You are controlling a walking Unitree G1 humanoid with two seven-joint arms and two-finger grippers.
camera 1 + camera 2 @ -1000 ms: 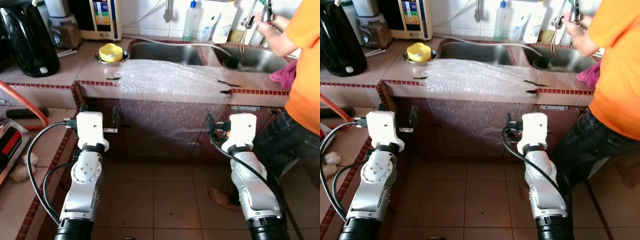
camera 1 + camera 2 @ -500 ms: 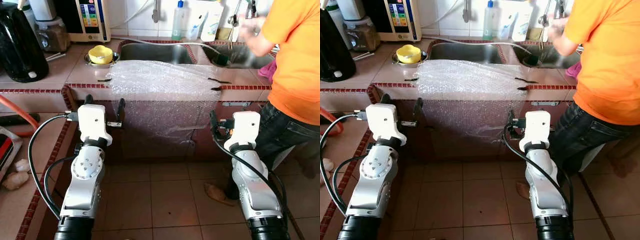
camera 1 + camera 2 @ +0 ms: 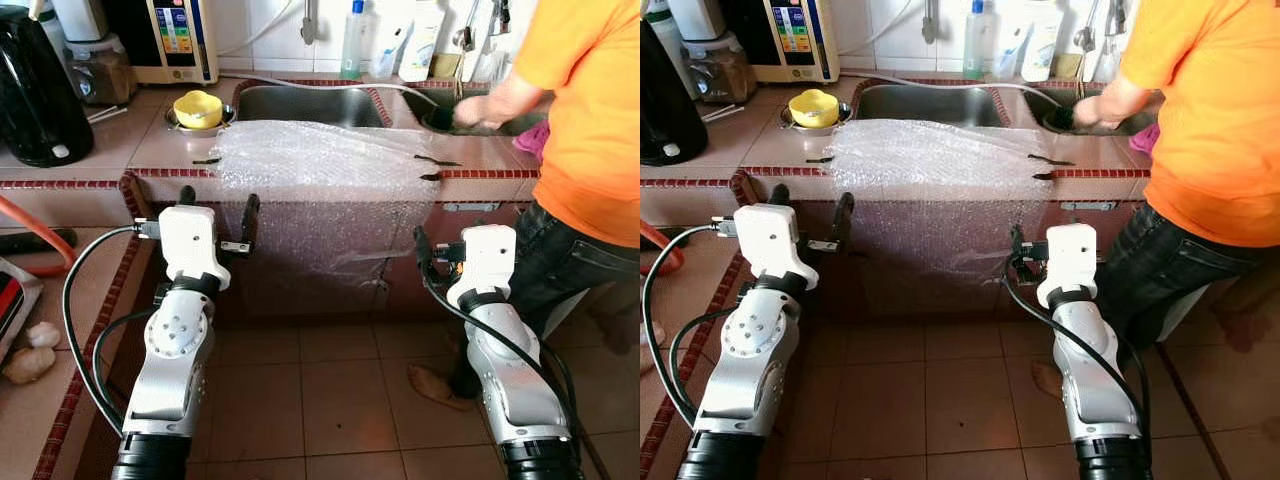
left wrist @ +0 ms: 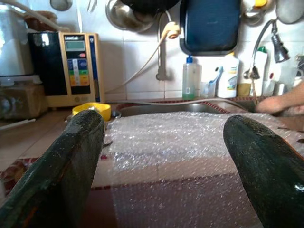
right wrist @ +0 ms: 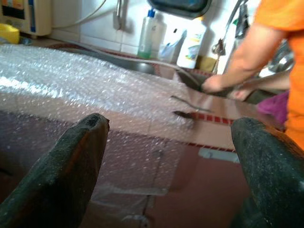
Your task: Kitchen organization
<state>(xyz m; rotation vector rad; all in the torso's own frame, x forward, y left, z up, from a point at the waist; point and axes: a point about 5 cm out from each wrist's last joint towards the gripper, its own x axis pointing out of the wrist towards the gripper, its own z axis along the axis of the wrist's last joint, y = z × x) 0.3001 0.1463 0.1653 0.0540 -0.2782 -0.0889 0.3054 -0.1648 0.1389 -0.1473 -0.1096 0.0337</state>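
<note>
Since a second ago the camera has swung right, so the worktop (image 3: pixel 90 175) sits further left in view; the person's hand (image 3: pixel 478 108), which was up at the tap, is now down in the right-hand sink basin; the left end effector (image 3: pixel 215 210) has risen closer to the worktop's front edge.

A sheet of bubble wrap (image 3: pixel 320 165) lies across the tiled worktop in front of the sink (image 3: pixel 300 103) and hangs over the edge down the cabinet front; it is clear, dimpled and crinkled, catching the light. The worktop is pale tile with a dark red border; the sink is shiny steel. A yellow bowl (image 3: pixel 198 108) sits beside the sink, and a black rounded kettle (image 3: pixel 40 90) stands at the far left.

The left end effector has its two black fingers spread wide, empty, just beside the hanging wrap's left side. The right end effector (image 3: pixel 1018 248) is likewise wide open in its wrist view, holding nothing, near the wrap's lower right part. The person in an orange shirt (image 3: pixel 590 120) stands at the right.
</note>
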